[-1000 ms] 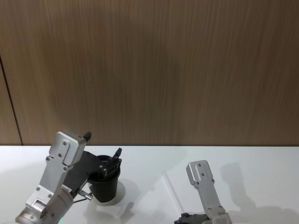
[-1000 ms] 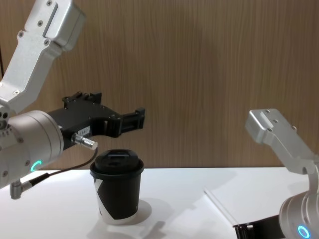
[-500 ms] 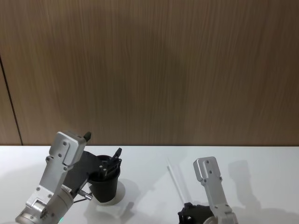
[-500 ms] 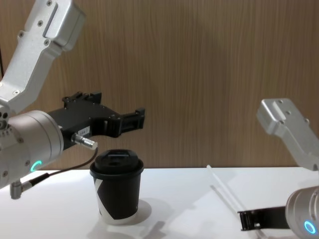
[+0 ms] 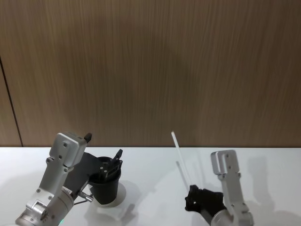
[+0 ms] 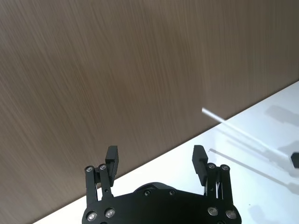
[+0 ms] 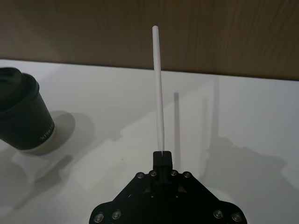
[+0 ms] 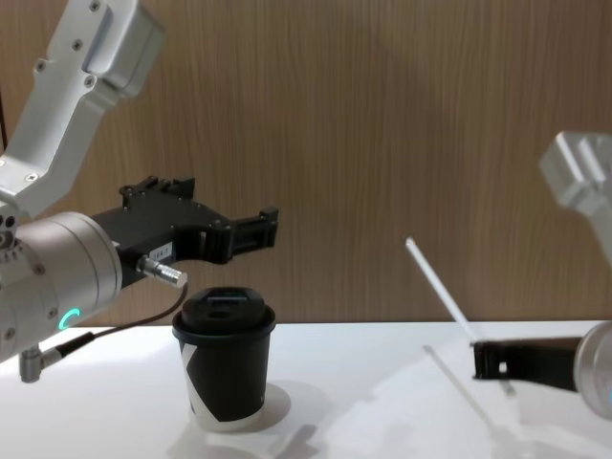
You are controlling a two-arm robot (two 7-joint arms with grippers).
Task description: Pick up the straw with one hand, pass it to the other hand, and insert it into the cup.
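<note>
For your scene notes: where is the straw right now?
In the chest view the straw slants up at right, held by the right gripper, apart from the cup.

A white table (image 8: 373, 359) carries the cup (image 8: 228, 378), black and lidded, standing upright on its left half.

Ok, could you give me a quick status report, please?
Right gripper shut on straw, clear of table. Left gripper open above cup. Nothing in the way.

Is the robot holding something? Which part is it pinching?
Yes: the right gripper pinches the white straw near its lower end. The left gripper is open and empty above the cup.
</note>
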